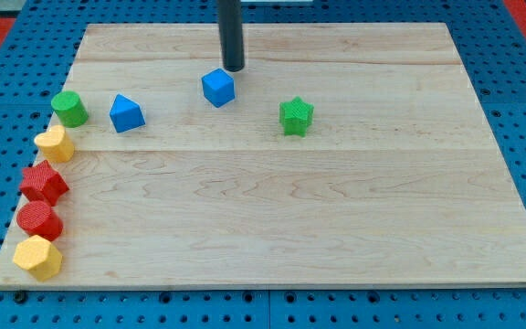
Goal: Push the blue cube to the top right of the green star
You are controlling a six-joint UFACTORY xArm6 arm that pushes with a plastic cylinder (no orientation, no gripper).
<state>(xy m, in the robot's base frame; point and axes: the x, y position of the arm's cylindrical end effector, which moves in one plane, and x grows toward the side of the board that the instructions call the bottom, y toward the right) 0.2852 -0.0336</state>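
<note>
Nearest the view's bottom, at the left corner of the pale wooden board, sits a yellow hexagonal plastic block, with a red cylinder, a red star-like block, a yellow heart-shaped block and a green cylinder ranged above it along the left edge. Just right of the green cylinder lies a blue triangular block. The small blue plastic cube rests in the board's upper middle, turned so one corner faces the view's bottom; being a cube, it has no long axis. Its faces are plain, the top one lighter than the sides. The ribbed green star lies to its right and slightly lower, well apart. My tip stands just above and right of the blue cube, close to its upper corner; contact cannot be told. The rod carries no jaws, so there is none to report as released or clenched.
</note>
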